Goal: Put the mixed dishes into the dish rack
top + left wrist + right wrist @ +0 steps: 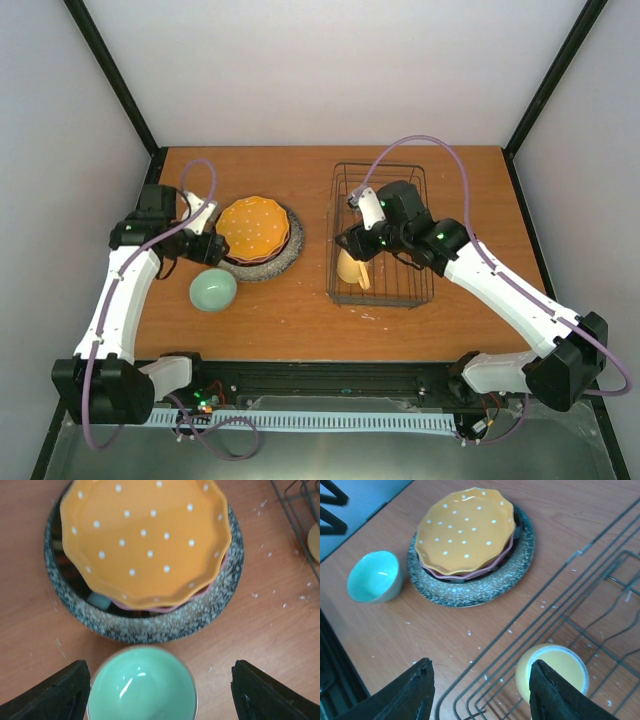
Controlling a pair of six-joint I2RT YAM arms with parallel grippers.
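The pale green bowl (pixel 142 687) stands upright on the table below and in front of my left gripper (pixel 160 695); this gripper is open. Beyond the bowl, the orange white-dotted plate (pixel 147 540) lies on another plate with a pinkish edge (pixel 165 607), and both rest on the grey speckled plate (pixel 165 625). The yellow mug (pixel 555 672) sits inside the black wire dish rack (pixel 560 620) near its front left corner. My right gripper (pixel 480 695) hangs open over that corner with nothing in it.
From above, the rack (pixel 380 235) takes up the table's right middle, the plate stack (pixel 254 228) the left middle and the bowl (pixel 213 290) lies in front of the stack. A strip of bare wood separates stack and rack. Black frame posts stand at the back corners.
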